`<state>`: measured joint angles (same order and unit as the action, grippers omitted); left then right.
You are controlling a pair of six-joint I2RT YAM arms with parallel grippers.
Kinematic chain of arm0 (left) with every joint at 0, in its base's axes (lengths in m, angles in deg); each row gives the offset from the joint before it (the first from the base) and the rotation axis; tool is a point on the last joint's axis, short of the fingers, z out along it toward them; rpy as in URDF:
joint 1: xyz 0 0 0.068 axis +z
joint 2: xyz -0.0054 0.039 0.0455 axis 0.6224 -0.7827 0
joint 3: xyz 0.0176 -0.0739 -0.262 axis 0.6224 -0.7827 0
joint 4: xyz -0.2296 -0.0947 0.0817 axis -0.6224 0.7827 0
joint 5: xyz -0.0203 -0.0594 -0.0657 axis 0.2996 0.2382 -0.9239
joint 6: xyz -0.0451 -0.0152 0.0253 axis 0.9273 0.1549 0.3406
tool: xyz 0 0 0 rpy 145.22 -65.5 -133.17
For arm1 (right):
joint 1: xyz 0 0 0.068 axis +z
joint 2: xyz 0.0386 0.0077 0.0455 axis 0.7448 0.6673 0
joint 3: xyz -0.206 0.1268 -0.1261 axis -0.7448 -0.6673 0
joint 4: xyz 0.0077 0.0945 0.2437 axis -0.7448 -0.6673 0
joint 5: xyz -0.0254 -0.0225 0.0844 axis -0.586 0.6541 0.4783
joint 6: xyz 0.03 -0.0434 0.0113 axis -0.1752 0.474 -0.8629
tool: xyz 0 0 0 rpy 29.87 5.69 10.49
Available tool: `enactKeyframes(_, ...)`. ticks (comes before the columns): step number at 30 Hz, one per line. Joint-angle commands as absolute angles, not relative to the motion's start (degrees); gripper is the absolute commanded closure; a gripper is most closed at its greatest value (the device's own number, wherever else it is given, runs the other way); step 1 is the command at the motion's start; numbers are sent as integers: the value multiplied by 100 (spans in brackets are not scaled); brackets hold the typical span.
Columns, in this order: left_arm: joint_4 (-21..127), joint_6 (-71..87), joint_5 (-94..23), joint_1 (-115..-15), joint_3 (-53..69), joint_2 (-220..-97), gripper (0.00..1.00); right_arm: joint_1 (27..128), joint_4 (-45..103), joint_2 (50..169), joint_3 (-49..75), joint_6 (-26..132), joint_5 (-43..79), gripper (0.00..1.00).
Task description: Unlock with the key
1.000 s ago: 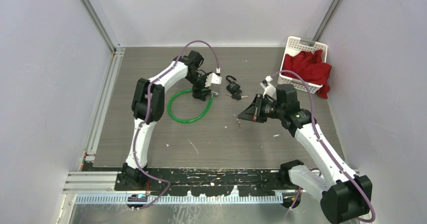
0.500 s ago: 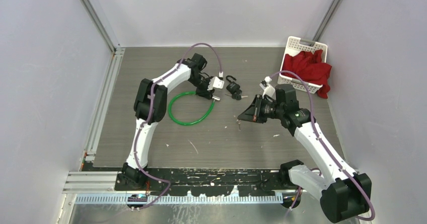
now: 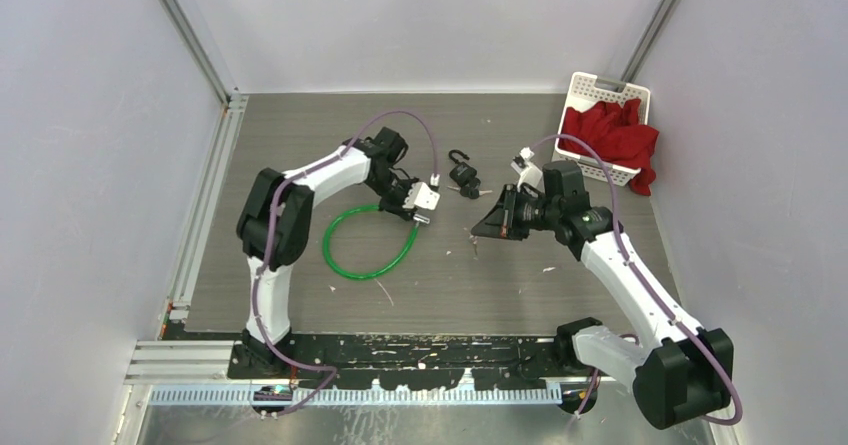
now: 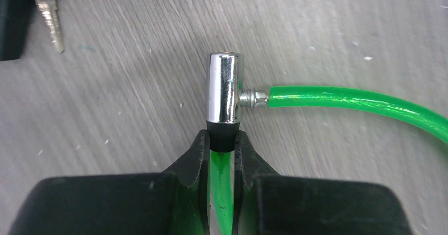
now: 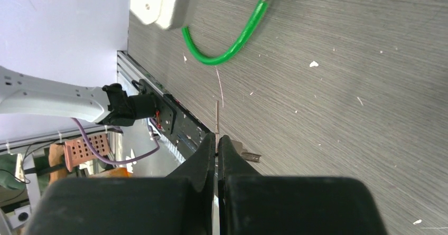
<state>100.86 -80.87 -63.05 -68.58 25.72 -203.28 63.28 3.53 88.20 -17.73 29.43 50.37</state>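
Pinching cable (image 4: 348,100): left fingers (image 4: 193,156) | right fingers (image 5: 203,156) pressed on key; padlock (image 3: 462,175) apart

overhead camera looks down; close wrist views share green cable (image 4: 348,100).

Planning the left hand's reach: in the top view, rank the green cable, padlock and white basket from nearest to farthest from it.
1. green cable, gripped by the left hand.
2. padlock, just right of it.
3. white basket, far back-right corner.

Cable (image 3: 365,277) left of padlock (image 3: 463,175); basket (image 3: 610,87) far right, behind.
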Motion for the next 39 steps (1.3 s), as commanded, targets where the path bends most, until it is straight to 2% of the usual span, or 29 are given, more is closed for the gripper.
enactKeyframes(1,10402,-8320,-6186,-6873,2422,-18748,100,6299,260,8878,-1236,3358,5117,99)
enactKeyframes(6,10967,-8489,-6826,-6832,2225,-17212,100,6318,478,9001,-920,3432,5214,99)
enactKeyframes(10,10229,-8037,-7627,-6763,1100,-15967,100,6706,579,9037,-520,3662,5145,99)
enactKeyframes(13,9635,-8016,-7868,-6760,181,-14942,100,7200,360,9076,-142,3991,4911,99)
enactKeyframes(16,9406,-7855,-7980,-6767,-222,-14288,100,7660,190,9118,112,4196,4653,99)
enactKeyframes(28,8859,-7560,-7683,-6764,-771,-13569,100,8669,-567,9558,1006,4577,4291,99)
enactKeyframes(39,8452,-7142,-7205,-6763,-866,-13562,100,8960,-639,9599,1211,4496,4406,99)
